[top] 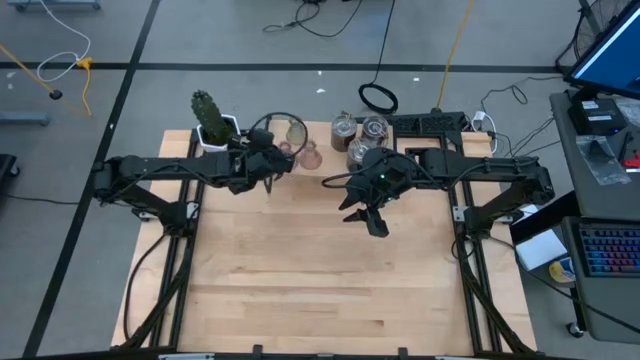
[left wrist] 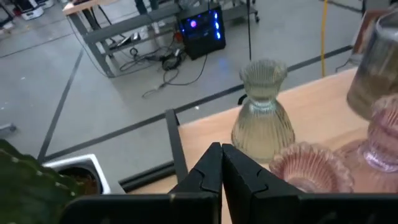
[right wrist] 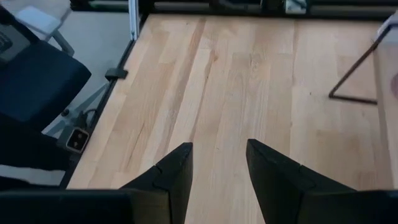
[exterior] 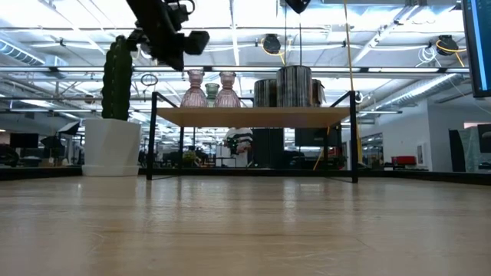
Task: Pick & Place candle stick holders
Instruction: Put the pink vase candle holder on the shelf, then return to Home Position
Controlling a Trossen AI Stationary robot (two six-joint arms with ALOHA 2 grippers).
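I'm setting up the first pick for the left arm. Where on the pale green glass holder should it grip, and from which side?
Probably the narrow neck of the pale green holder, between flared cup and ribbed bell base, approached level from the shut left gripper. It stands upright; a pink holder sits close beside.

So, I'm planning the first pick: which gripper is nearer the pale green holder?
Left. The left gripper hovers just short of the pale green holder; the right gripper hangs farther off over bare table.

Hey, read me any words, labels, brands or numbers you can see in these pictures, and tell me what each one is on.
None can be read. The holders, the cactus pot and the table show no print. The screen beside the table is too small to read.
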